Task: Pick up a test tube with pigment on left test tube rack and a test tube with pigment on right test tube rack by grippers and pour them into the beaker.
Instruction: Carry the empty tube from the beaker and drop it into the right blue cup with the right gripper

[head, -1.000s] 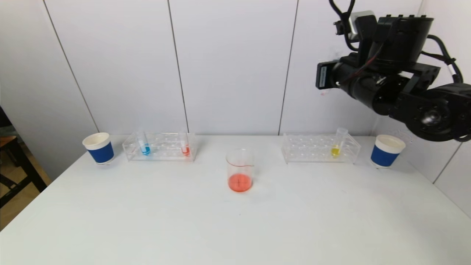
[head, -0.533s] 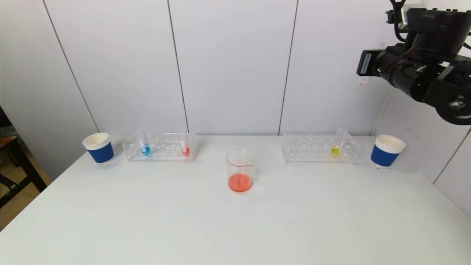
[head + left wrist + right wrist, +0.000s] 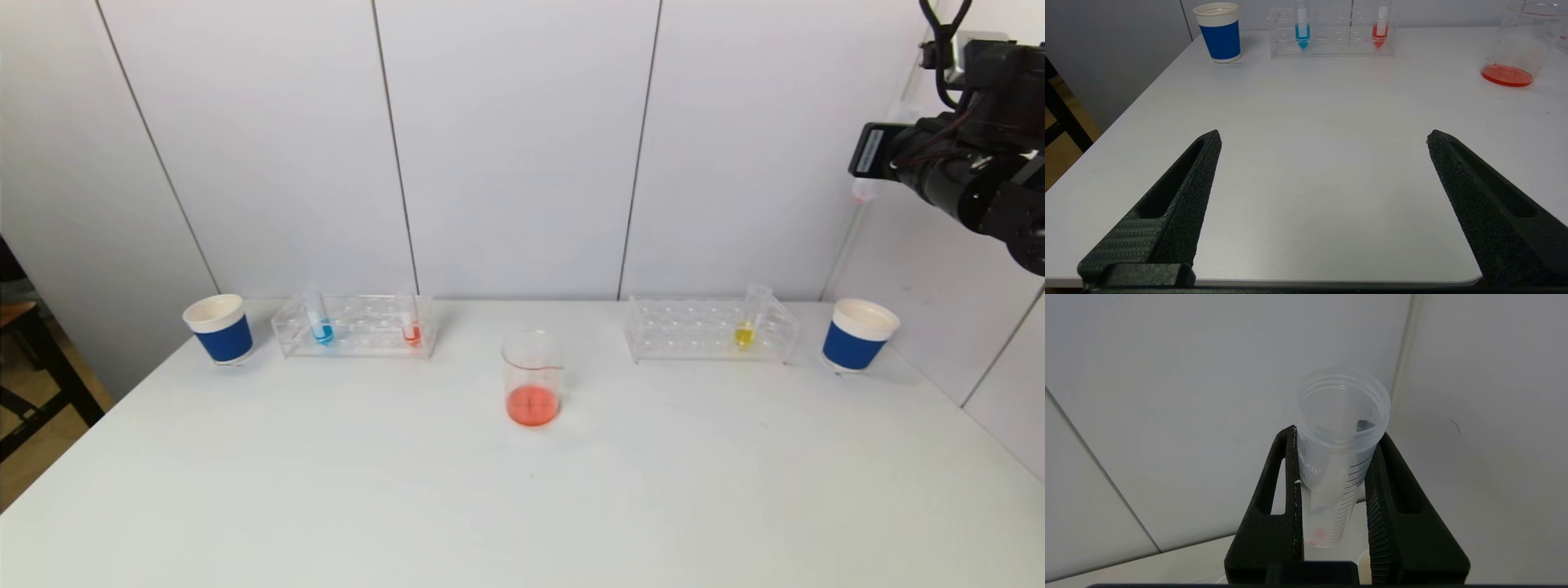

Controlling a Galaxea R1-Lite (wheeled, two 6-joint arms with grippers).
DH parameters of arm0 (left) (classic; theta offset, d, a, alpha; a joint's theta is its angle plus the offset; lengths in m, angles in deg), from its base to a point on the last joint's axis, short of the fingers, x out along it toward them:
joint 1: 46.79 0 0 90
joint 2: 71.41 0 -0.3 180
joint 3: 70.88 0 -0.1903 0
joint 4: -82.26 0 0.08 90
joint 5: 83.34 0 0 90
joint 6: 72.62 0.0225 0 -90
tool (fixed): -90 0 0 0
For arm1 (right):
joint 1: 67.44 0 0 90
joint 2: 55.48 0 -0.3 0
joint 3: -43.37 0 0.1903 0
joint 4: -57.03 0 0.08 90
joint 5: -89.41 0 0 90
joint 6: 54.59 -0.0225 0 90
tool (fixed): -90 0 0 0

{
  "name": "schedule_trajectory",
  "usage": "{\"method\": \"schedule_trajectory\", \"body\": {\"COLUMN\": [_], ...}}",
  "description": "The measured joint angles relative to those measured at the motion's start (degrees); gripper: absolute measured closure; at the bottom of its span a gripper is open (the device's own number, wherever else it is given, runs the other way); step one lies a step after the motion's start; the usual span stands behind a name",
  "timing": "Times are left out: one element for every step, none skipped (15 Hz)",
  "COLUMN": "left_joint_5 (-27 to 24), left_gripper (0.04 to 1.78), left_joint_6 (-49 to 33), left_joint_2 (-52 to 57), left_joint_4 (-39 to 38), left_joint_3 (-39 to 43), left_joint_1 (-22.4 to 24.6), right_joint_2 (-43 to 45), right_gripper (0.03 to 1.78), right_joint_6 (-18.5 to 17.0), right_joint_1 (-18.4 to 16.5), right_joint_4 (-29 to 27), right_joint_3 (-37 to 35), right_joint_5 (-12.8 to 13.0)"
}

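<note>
An almost empty test tube (image 3: 1337,465) was held high at the far right.
It looked light, smooth and slippery, squeezed around its middle by the right end effector (image 3: 1333,486); the left end effector (image 3: 1323,139) was spread wide, empty, over the worktop (image 3: 1310,122).

The light is bright and soft all over, so the white table (image 3: 522,506) has no harsh glare and the beaker (image 3: 532,378) and the blue cups (image 3: 219,328) leave only small, faint shadows beside them. In the head view the wall panel lines lean outward toward the sides, so the edges look a bit stretched. In the left wrist view the black fingers (image 3: 1180,192) up close look dark and grainy, and in the right wrist view the clear tube (image 3: 1341,453) is sharp against the plain grey wall.
</note>
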Motion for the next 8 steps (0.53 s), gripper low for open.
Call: {"method": "schedule_trajectory", "body": {"left_joint_5": [0.0,0.0,0.0,0.0,0.0,0.0,0.0,0.0], "left_gripper": [0.06,0.06,0.06,0.06,0.06,0.06,0.06,0.06], "left_joint_6": [0.0,0.0,0.0,0.0,0.0,0.0,0.0,0.0], "left_joint_2": [0.0,0.0,0.0,0.0,0.0,0.0,0.0,0.0], "left_joint_4": [0.0,0.0,0.0,0.0,0.0,0.0,0.0,0.0], "left_joint_3": [0.0,0.0,0.0,0.0,0.0,0.0,0.0,0.0], "left_joint_1": [0.0,0.0,0.0,0.0,0.0,0.0,0.0,0.0], "right_joint_2": [-0.1,-0.2,-0.4,-0.5,-0.7,-1.1,-1.6,-2.1], "right_gripper": [1.32,1.32,1.32,1.32,1.32,1.32,1.32,1.32], "right_joint_6": [0.0,-0.2,-0.6,-0.8,-0.8,-0.8,-0.8,-0.8], "right_joint_1": [-1.2,-2.4,-3.7,-4.8,-6.0,-7.1,-8.1,-8.9], "right_joint_4": [0.2,0.2,0.2,0.2,0.3,0.3,0.3,0.3], "right_joint_3": [-0.2,-0.5,-0.7,-0.9,-1.0,-1.0,-1.0,-1.1], "right_joint_5": [-0.3,-0.9,-1.8,-2.9,-3.6,-3.9,-4.0,-4.2]}}
